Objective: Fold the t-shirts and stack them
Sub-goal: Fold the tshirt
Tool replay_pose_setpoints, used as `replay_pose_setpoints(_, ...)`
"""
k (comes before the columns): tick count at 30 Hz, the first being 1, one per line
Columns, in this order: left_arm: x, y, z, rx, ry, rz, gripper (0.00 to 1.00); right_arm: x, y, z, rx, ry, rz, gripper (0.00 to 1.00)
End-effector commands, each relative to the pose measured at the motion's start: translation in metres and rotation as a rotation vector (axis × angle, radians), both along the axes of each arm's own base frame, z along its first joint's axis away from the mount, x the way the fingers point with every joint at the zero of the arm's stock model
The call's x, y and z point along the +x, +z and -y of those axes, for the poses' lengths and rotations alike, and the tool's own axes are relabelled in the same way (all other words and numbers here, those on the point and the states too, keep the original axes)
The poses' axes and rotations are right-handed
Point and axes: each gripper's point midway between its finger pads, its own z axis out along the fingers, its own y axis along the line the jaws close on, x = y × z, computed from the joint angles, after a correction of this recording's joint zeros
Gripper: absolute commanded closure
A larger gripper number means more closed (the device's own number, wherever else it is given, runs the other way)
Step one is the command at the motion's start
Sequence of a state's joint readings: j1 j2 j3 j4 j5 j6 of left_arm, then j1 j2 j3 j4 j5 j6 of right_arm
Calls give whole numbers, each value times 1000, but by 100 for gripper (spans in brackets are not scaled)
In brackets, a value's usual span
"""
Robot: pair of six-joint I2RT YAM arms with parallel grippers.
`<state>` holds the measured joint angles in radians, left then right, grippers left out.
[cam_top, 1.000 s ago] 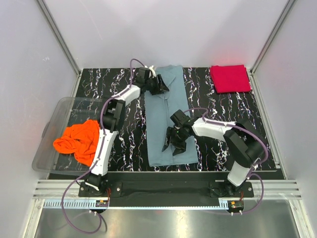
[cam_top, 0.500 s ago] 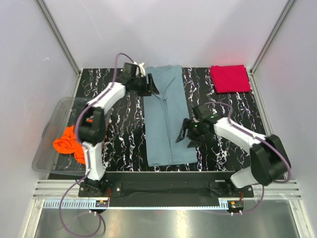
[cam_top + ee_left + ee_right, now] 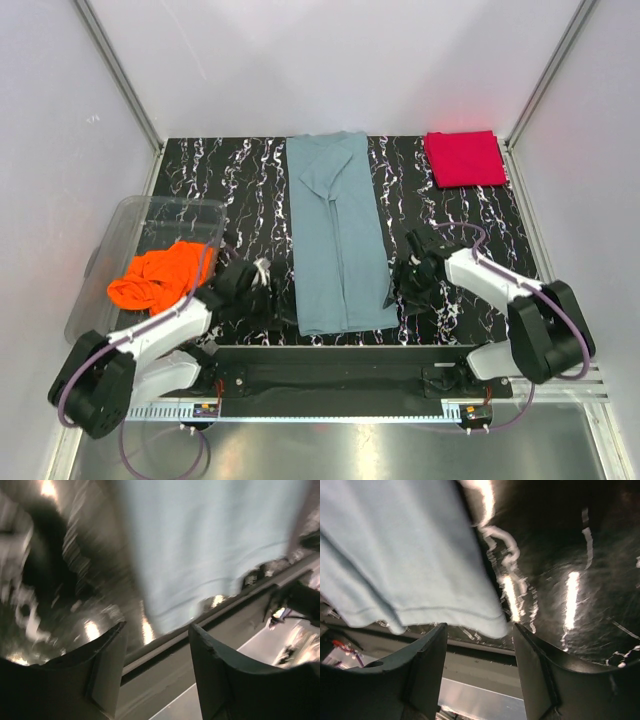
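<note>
The left arm is pulling back toward the bottom of the frame and the right arm is moving to the right, so the left claw [image 3: 256, 287] and right claw [image 3: 409, 276] are now flanking the near hem of the grey-blue t-shirt [image 3: 335, 235], each standing apart and carrying nothing. That shirt is lying as a narrow strip down the centre of the bench [image 3: 230, 180], so the lengthwise folding is looking finished and a crosswise fold is probably coming. The orange t-shirt [image 3: 155, 280] is waiting crumpled in the clear bin [image 3: 130, 212] at left, and the red t-shirt [image 3: 463, 158] is sitting folded at upper right.
</note>
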<state>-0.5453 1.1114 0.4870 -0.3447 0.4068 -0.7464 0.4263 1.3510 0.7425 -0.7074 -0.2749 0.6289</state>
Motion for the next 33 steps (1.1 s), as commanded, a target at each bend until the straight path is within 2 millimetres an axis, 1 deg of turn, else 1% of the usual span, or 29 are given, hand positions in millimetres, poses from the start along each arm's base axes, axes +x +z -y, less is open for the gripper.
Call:
replay_pose_setpoints(1,15,17,13,-211,234,38,43,12,-13,11,-45,-58,-12,38)
replay_pose_setpoints(2,16,13,11,-217,259,44,43,9,-17,14,-49,-67,-23,38)
replay_pose_setpoints(4,9,0,4,-191,283,18,45,13,-16,15,-44,-72,6,38)
replay_pose_setpoints(5,7,-5,1,-168,290,13,45,12,-17,18,-47,-79,6,38)
replay_pose_setpoints(7,5,-8,0,-147,278,23,46,12,-15,19,-44,-82,19,38)
replay_pose_setpoints(8,3,-13,-3,-112,284,16,46,11,-15,20,-41,-84,17,38)
replay_pose_setpoints(10,2,-18,-4,-81,295,-4,45,12,-14,18,-30,-77,13,38)
replay_pose_setpoints(12,-3,-25,-5,-54,307,-48,46,11,-15,16,-19,-68,3,38)
replay_pose_setpoints(13,-7,-32,-7,-27,308,-80,47,11,-17,14,-17,-66,-8,38)
replay_pose_setpoints(16,-16,-39,-5,29,290,-121,48,12,-18,11,-9,-58,-30,38)
replay_pose_setpoints(18,-19,-39,-2,54,275,-125,48,12,-18,11,-10,-59,-37,39)
replay_pose_setpoints(19,-21,-43,-3,77,272,-141,48,12,-18,10,-7,-58,-43,39)
replay_pose_setpoints(21,-21,-40,5,80,255,-136,48,8,-18,10,-10,-59,-72,42)
replay_pose_setpoints(22,-23,-43,4,101,254,-146,49,7,-18,10,-9,-61,-83,42)
replay_pose_setpoints(23,-23,-42,7,104,244,-144,49,6,-18,9,-9,-61,-94,42)
replay_pose_setpoints(27,-26,-47,7,141,245,-161,50,2,-24,5,11,-89,-140,42)
replay_pose_setpoints(31,-25,-50,6,153,249,-160,60,0,-23,4,11,-83,-144,43)
replay_pose_setpoints(32,-23,-48,7,151,252,-149,64,-1,-23,5,9,-89,-149,43)
replay_pose_setpoints(33,-22,-48,7,151,250,-143,65,-1,-23,5,10,-89,-146,43)
